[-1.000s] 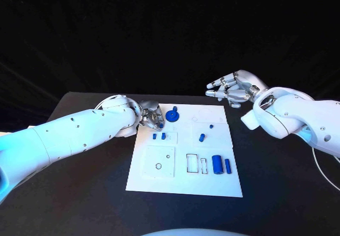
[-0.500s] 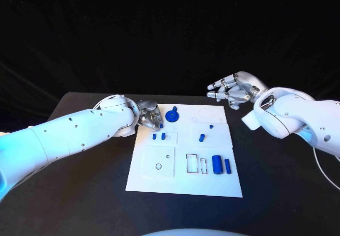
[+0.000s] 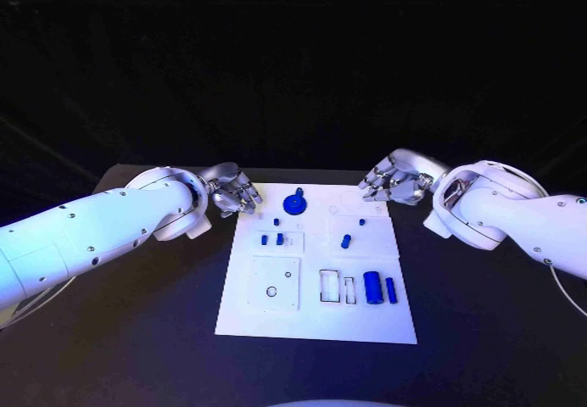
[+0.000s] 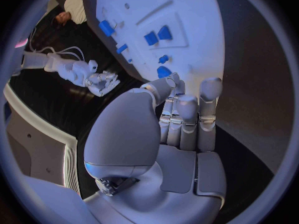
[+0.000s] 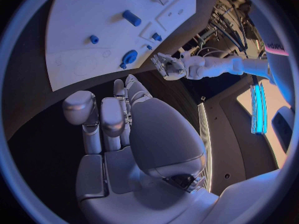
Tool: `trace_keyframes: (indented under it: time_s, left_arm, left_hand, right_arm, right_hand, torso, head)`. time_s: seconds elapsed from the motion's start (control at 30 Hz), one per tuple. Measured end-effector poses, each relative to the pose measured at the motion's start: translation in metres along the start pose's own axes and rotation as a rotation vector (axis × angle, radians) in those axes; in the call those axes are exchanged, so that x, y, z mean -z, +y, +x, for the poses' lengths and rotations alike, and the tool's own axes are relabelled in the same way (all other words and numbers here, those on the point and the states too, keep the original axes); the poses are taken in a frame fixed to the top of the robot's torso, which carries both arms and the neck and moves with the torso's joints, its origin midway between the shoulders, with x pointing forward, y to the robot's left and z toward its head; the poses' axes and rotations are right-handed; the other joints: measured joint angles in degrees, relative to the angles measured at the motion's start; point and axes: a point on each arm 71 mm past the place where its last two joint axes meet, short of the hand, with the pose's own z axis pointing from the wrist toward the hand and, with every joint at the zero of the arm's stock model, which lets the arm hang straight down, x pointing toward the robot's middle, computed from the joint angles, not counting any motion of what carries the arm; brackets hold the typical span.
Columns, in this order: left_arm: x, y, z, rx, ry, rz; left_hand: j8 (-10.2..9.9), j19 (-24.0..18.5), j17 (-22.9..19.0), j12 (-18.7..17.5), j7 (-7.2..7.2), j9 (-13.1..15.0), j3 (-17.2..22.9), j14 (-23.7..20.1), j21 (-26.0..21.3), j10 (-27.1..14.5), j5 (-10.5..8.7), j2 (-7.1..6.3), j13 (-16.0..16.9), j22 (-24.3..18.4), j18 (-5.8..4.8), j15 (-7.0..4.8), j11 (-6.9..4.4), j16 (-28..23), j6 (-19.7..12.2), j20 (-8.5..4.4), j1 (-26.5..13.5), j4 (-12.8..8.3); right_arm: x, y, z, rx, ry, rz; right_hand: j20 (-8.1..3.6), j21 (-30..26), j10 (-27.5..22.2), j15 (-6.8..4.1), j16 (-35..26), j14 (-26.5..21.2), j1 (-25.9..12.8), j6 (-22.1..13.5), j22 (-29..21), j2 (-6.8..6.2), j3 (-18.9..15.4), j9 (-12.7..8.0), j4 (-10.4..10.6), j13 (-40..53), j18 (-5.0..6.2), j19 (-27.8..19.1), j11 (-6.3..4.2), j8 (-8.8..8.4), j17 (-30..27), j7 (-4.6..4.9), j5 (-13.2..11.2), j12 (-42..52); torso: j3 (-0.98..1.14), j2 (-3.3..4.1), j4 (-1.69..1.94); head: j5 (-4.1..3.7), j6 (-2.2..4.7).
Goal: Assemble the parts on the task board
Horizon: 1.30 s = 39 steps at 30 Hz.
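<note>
The white task board [image 3: 315,314] lies in the middle of the black table. A round blue part [image 3: 295,203] stands near its far edge, and it shows in the left wrist view too [image 4: 164,72]. Two small blue parts [image 3: 273,240] sit side by side left of centre, and another [image 3: 346,240] sits right of centre. Two blue cylinders [image 3: 382,287] lie near the board's right edge. My left hand [image 3: 232,191] hovers just off the board's far left corner, fingers partly curled and holding nothing. My right hand [image 3: 394,182] hovers at the far right corner, also holding nothing.
Black table [image 3: 135,339] surrounds the board on all sides. The board [image 4: 143,5] has a square recess and narrow rectangular slots near its front half. In the right wrist view the board [image 5: 93,15] lies beyond my fingers [image 5: 118,109].
My left hand has drawn back leftward from the round blue part, off the board. My right hand has come down and nearer to the board's far right corner.
</note>
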Motion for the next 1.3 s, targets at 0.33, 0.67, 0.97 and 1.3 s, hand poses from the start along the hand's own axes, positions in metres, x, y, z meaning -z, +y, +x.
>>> trace_keyframes:
  time_s: [0.33, 0.67, 0.97, 1.3]
  left_arm:
    - [0.025, -0.005, 0.006, 0.62, -0.096, 0.092]
    - [0.039, -0.006, 0.014, 0.967, -0.136, 0.106]
    - [0.041, -0.005, 0.013, 1.036, -0.154, 0.11]
    - [0.042, -0.003, 0.012, 1.056, -0.163, 0.109]
  left_hand:
    - [0.5, -5.9, -10.7, 2.8, -0.51, -0.4, -1.8, -6.0, -9.2, 1.1, 0.0, 1.23, 0.9, -5.2, 0.32, 0.14, -0.51, -8.3, 1.7, 0.32, -2.1, 1.0]
    - [0.7, -5.9, -11.2, 3.3, -0.51, -0.7, -2.9, -6.0, -10.0, 1.1, 0.0, 1.4, 1.1, -5.9, 0.31, 0.15, -0.51, -8.3, 1.7, 0.32, -2.8, 1.4]
    - [0.7, -5.9, -11.3, 3.6, -0.51, -0.8, -3.0, -6.0, -10.3, 1.1, 0.22, 1.41, 1.2, -6.0, 0.31, 0.15, -0.51, -8.5, 1.7, 0.32, -2.8, 1.3]
    - [0.7, -5.9, -11.5, 3.8, -0.52, -0.8, -3.3, -6.2, -10.5, 0.9, 0.22, 1.41, 1.2, -6.2, 0.3, -0.05, -0.3, -8.5, 1.7, 0.32, -2.8, 1.3]
  right_arm:
    - [-0.002, 0.005, 0.03, 0.279, 0.04, -0.026]
    - [-0.008, 0.005, 0.049, 0.413, 0.071, -0.009]
    - [-0.012, 0.005, 0.059, 0.454, 0.09, 0.009]
    - [-0.015, 0.004, 0.063, 0.469, 0.099, 0.018]
  right_hand:
    - [0.0, 0.2, 1.1, 0.0, -0.3, 0.0, -0.5, 0.9, 0.2, -1.37, 3.0, -0.1, -0.1, -5.1, 0.0, 0.0, 0.14, -1.3, -0.2, -0.1, -1.8, -3.7]
    - [0.01, -0.1, -0.1, 0.0, -1.3, 0.0, -1.1, 0.9, -0.9, -2.5, 4.9, -0.2, 0.2, -8.3, 0.0, 0.0, 0.28, -2.1, -1.1, -0.13, -2.5, -5.7]
    - [0.01, -0.5, -0.2, 0.0, -1.6, 0.0, -1.4, 0.9, -1.4, -2.8, 6.6, -0.2, 0.0, -9.7, 0.0, 0.0, 0.32, -2.1, -1.4, -0.14, -2.9, -6.0]
    - [0.01, -0.7, 0.6, 0.0, -1.9, 0.0, -0.6, 1.8, -1.5, -1.95, 11.8, -0.1, -0.9, -11.5, 0.0, 0.0, 0.01, -2.09, -1.7, -0.64, -7.2, -6.0]
  torso:
    - [-0.16, 0.05, 0.03]
    - [-0.11, 0.14, 0.04]
    - [-0.03, 0.22, 0.06]
    - [-0.03, 0.22, 0.07]
  head:
    - [-1.92, 1.08]
    - [-2.26, 1.49]
    - [-2.19, 1.41]
    - [-1.98, 0.97]
